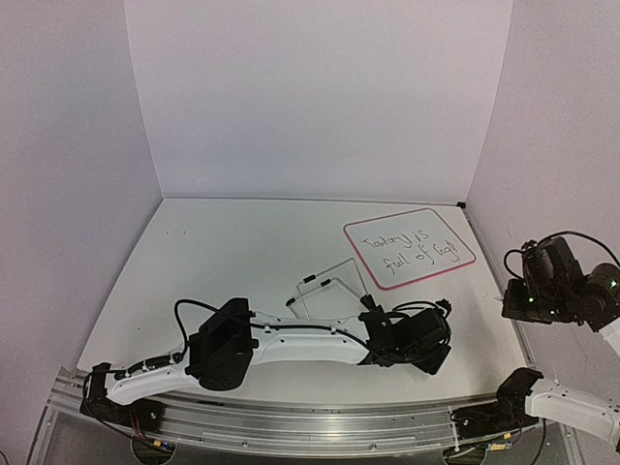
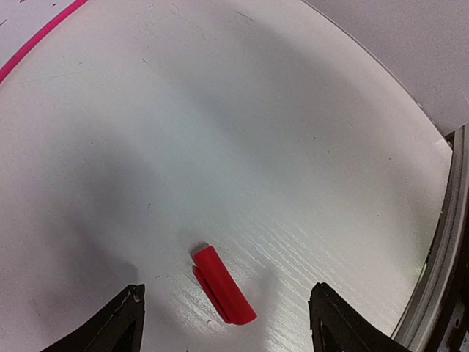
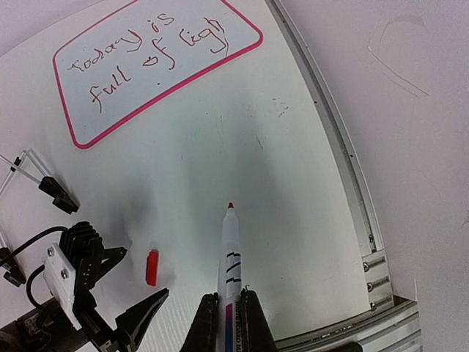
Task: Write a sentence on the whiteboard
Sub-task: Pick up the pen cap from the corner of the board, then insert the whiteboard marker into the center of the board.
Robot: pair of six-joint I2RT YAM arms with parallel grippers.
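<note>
The whiteboard point(image 1: 453, 229), white with a thin pink frame, lies flat at the back right of the table. It also shows in the right wrist view point(image 3: 135, 94). The sentence point(image 1: 407, 249), two dark handwritten lines point(image 3: 146, 51), reads "Today is / full of" and one more unclear word. My right gripper point(image 3: 229, 295) is shut on a white marker point(image 3: 231, 249), its red tip bare and held above the table. My left gripper point(image 2: 227, 292) is open low over the table, its jaws on either side of a small red cap point(image 2: 223, 286) without touching it. The cap point(image 3: 152, 268) lies left of the marker.
A wire stand with black feet point(image 1: 329, 289) lies between the left arm and the whiteboard. The table's metal rail point(image 3: 352, 198) runs along the right edge. A strip of the whiteboard's pink frame point(image 2: 40, 40) shows in the left wrist view. Purple walls enclose the table.
</note>
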